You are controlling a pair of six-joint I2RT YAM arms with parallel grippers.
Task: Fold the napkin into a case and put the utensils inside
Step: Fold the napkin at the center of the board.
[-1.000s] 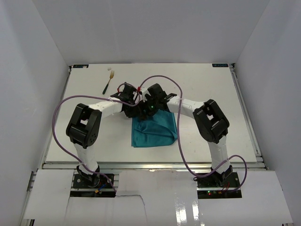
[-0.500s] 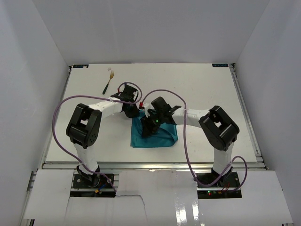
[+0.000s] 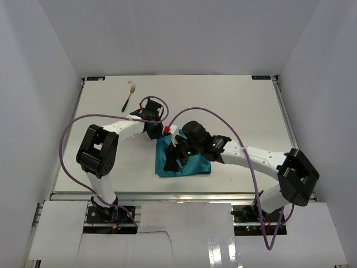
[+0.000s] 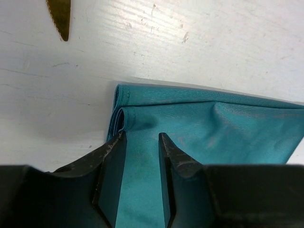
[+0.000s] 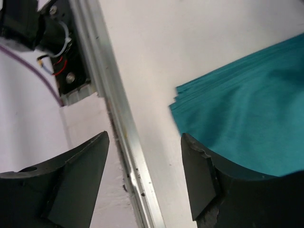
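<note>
The teal napkin [image 3: 195, 166] lies folded into a thick rectangle at the table's middle. My left gripper [image 3: 158, 132] is at its far left corner. In the left wrist view the napkin [image 4: 213, 128] shows stacked edges, and the left gripper [image 4: 141, 137] stands slightly open over the flat cloth. My right gripper [image 3: 174, 159] hangs over the napkin's near left part. In the right wrist view it [image 5: 145, 138] is wide open and empty beside the napkin's corner [image 5: 237, 109]. The fork [image 3: 128, 97] lies at the far left. Only the knife's gold tip [image 4: 59, 16] shows.
The table's near aluminium rail [image 5: 109, 118] runs just beyond the napkin's corner, with the left arm's base mount [image 5: 42, 33] behind it. White walls enclose the table [image 3: 251, 106]. Purple cables [image 3: 201, 110] loop above both arms.
My right arm has swung toward the near side, moving its gripper from the napkin's far edge to its near left part. The left gripper has stayed at the far left corner.
</note>
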